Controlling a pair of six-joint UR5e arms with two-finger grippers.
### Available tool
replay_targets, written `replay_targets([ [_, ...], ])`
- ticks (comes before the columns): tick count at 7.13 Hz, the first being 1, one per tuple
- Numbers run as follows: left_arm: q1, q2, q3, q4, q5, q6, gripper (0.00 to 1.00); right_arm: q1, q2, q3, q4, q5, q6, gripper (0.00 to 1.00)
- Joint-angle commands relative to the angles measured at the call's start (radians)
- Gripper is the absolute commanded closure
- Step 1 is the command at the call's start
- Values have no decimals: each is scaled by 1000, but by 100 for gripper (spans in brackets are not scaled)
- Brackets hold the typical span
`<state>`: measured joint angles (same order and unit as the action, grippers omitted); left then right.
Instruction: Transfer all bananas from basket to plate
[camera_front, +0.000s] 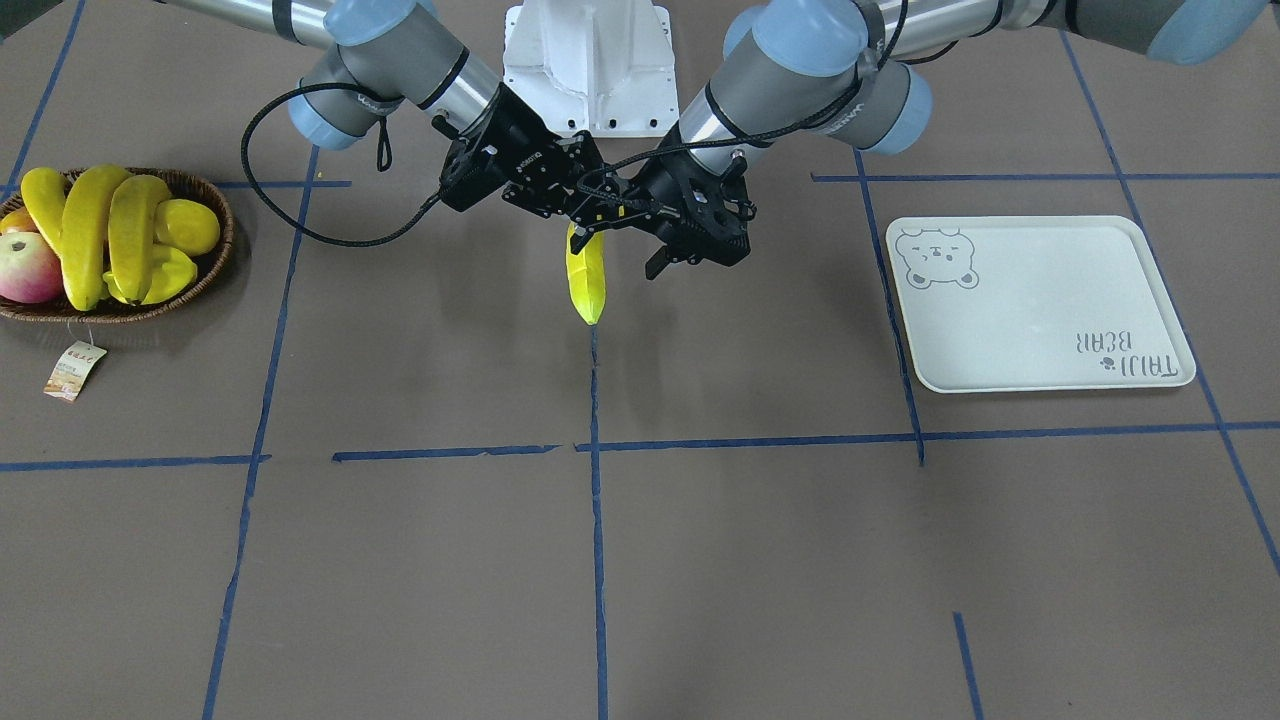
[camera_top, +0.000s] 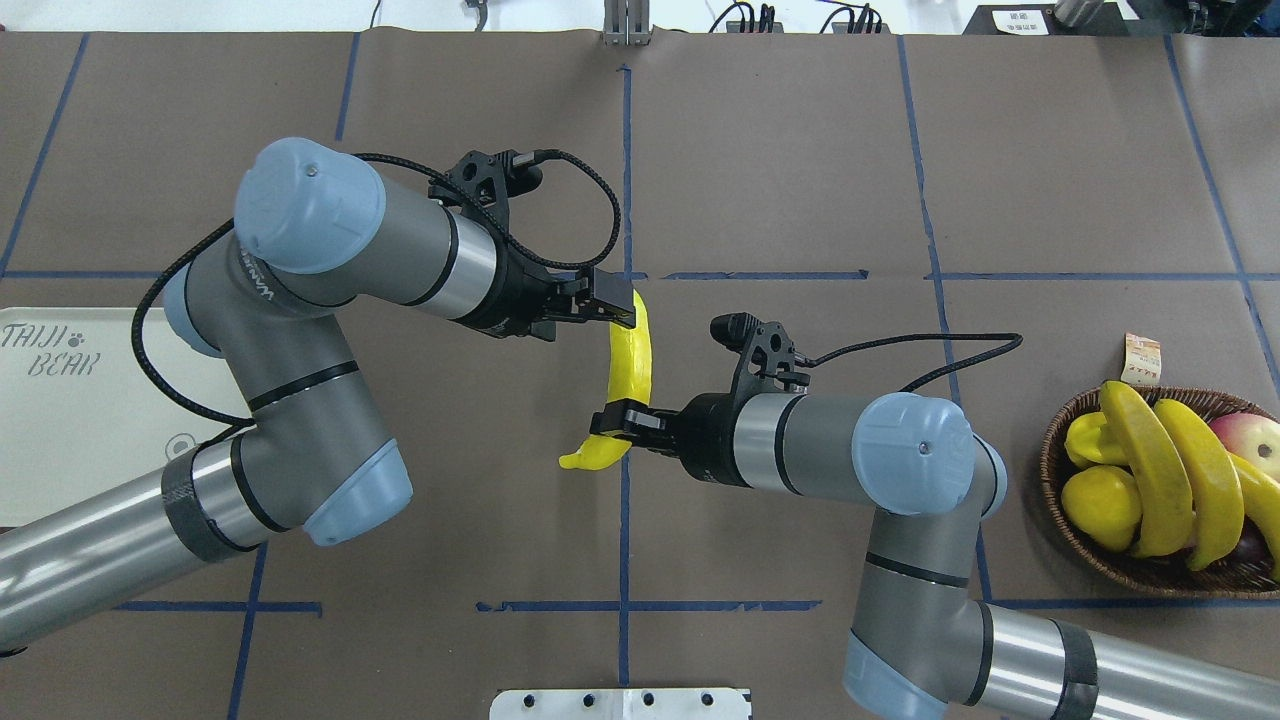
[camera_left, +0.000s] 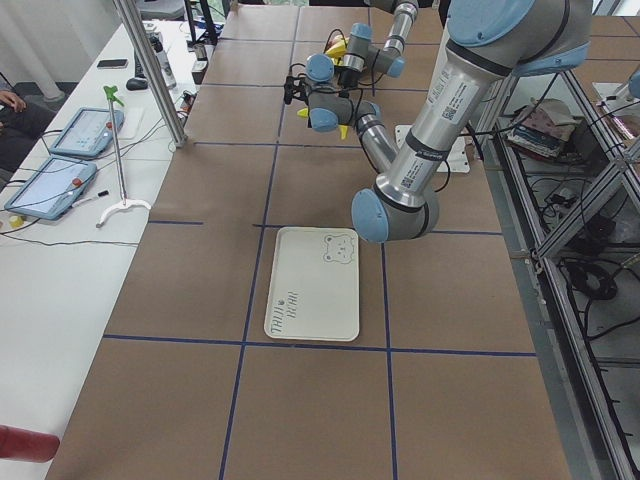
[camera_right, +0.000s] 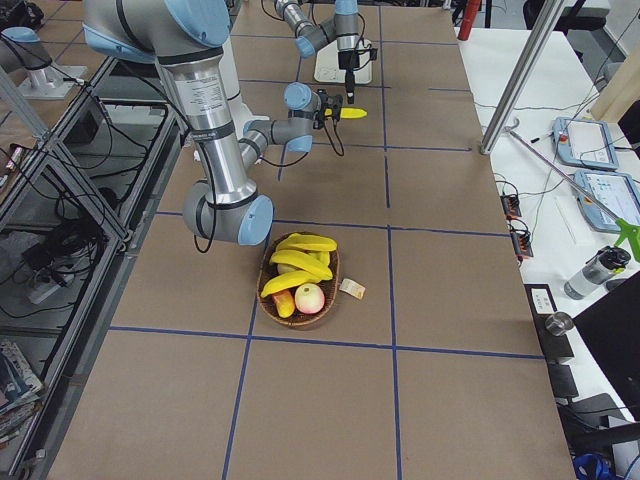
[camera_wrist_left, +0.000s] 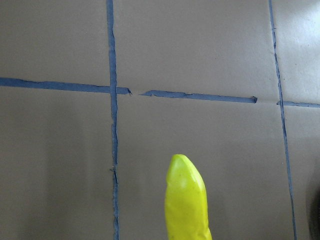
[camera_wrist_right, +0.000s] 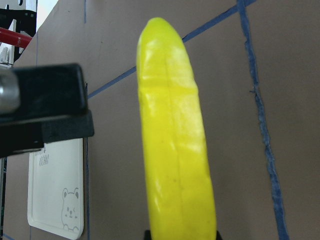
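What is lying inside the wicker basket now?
In the basket: three bananas, a lemon, a ridged yellow fruit and an apple. The bananas cover whatever lies under them.

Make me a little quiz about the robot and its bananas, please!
1. How many bananas lie in the basket?
2. True or false: the plate has a banana on it.
3. Which gripper is shut on the banana in the air?
A) the left gripper
B) the right gripper
C) neither one

Key
1. Three.
2. False: nothing lies on the plate.
3. B. The left gripper is open at the banana's other end.
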<state>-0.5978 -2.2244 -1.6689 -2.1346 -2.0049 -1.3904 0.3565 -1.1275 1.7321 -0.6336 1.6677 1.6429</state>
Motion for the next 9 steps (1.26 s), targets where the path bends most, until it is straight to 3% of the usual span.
replay_targets([
  [1, 19, -15, 29, -4, 23, -15, 3, -1, 3, 1, 3, 0, 0, 81],
  [2, 53, -17, 31, -4, 67, -22, 11, -1, 8, 0, 3, 0, 0, 80],
  [5, 61, -15, 32, -31, 78, -45, 51, -1, 8, 1, 3, 0, -2, 80],
  [8, 61, -15, 32, -45, 78, -79, 64, -1, 8, 1, 5, 0, -2, 79],
  [9, 61, -14, 32, -47, 78, -79, 75, -1, 8, 1, 5, 0, -2, 78],
])
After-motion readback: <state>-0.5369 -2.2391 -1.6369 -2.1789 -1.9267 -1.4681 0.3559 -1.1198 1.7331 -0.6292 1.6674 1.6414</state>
